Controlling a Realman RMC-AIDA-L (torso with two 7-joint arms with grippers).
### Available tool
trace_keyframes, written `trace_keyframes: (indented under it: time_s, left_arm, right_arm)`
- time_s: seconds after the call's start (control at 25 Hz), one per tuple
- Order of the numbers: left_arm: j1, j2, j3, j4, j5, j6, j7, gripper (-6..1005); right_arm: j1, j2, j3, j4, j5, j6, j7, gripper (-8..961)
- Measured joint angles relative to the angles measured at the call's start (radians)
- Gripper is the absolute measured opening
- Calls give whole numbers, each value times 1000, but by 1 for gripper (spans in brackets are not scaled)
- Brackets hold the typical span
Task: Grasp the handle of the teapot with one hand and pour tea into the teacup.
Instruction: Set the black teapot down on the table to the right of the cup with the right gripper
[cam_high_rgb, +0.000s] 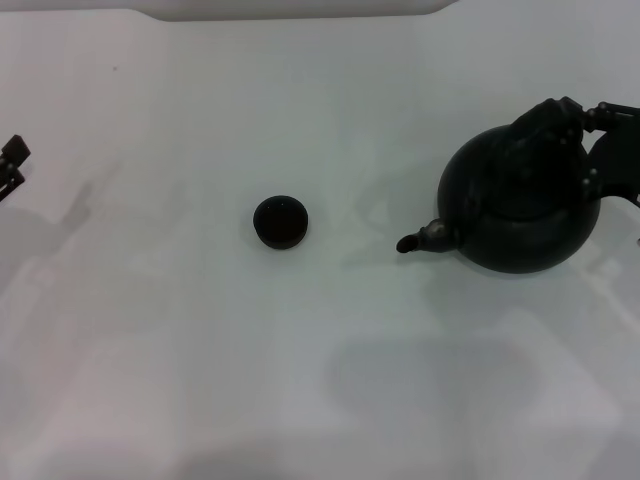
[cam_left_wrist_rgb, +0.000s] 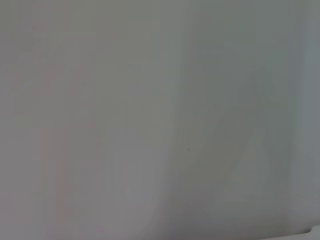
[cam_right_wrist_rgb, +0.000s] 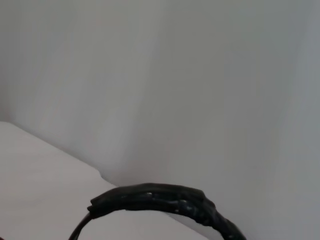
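My right gripper is on the teapot handle; can't tell if it's clamped. Spout points left at the teacup, well apart. Left gripper sits parked far left.

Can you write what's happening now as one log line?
right pincer: at handle | teapot: upright, spout toward teacup | left pincer: parked at edge

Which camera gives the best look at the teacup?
The head view: the teacup sits in full view on the white table, left of the teapot's spout. Neither wrist view shows it at all.
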Motion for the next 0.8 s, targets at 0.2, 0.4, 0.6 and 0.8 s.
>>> trace_keyframes:
  time_s: [0.2,0.4,0.6,0.8]
  left_arm:
    - [-1,0,0,0,0,0,0,862]
    - [-1,0,0,0,0,0,0,862]
    - [-2,0,0,0,1,-3,0,861]
    - [-3,0,0,0,2,-3,1,861]
  right_arm:
    - [-1,-1,9,6,1,-9,-1,117]
    - [0,0,10,17,1,-9,-17,117]
    - [2,0,10,20,1,-6,-31,118]
    - [8,0,10,29,1,-6,-48,118]
